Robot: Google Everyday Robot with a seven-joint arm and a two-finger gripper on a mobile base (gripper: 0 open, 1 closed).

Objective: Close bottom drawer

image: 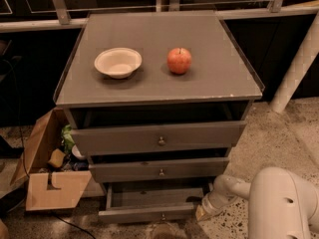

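Note:
The bottom drawer (149,203) is the lowest and narrowest of three grey-brown drawers, a shallow tray pulled out partway, with a slim front and a small brass knob (163,216). My gripper (204,211) is low at the right end of that drawer's front, touching or very close to it. It extends from my white arm (279,205) at the lower right. The mid-sized drawer (159,171) and the widest top drawer (159,138) above also stand slightly out.
A white bowl (118,62) and a red apple (179,60) sit on the cabinet top (219,78). An open cardboard box (50,183) with clutter stands on the floor to the left. A white post (296,66) rises at the right.

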